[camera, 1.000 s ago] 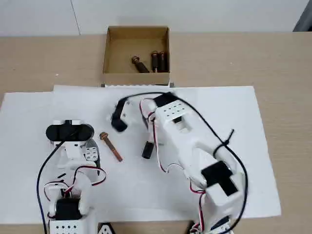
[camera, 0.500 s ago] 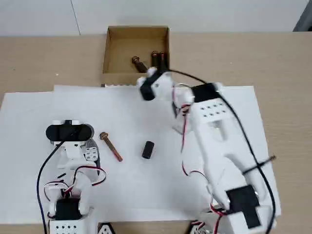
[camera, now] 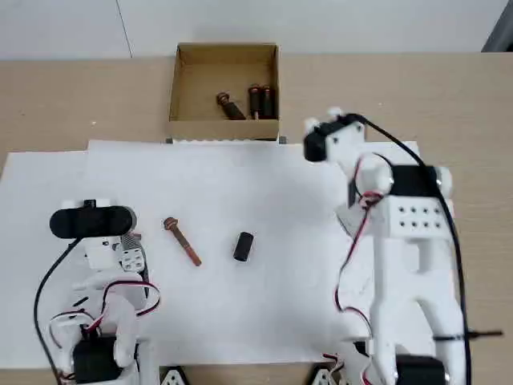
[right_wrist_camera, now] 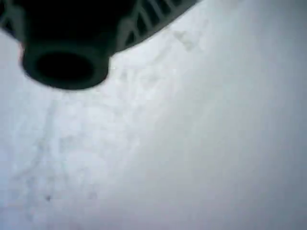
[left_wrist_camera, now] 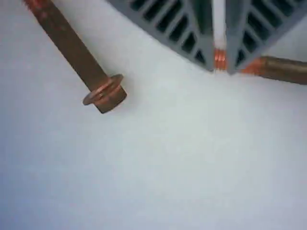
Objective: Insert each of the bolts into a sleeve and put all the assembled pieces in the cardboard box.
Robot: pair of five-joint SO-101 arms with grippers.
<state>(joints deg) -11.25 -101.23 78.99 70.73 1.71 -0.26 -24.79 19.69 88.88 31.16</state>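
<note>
A copper bolt [camera: 182, 241] lies loose on the white paper, with a black sleeve [camera: 244, 246] lying a little to its right. In the left wrist view this bolt's washered head [left_wrist_camera: 104, 93] rests on the paper near my left gripper [left_wrist_camera: 219, 61]. That gripper is shut on a second copper bolt [left_wrist_camera: 280, 70], whose shaft sticks out sideways. My left gripper [camera: 128, 243] sits low at the paper's left. My right gripper [camera: 321, 143] hangs over the paper's far right corner, shut on another black sleeve [right_wrist_camera: 64, 67], its bore facing the camera.
The cardboard box [camera: 226, 128] stands beyond the paper's far edge, holding assembled pieces [camera: 248, 102] at its right side. White paper [camera: 240, 321] covers the middle of the wooden table. Cables trail from both arms.
My right arm has swung from the paper's middle past the box front to the far right, carrying its black sleeve. My left arm has shifted slightly left and nearer.
</note>
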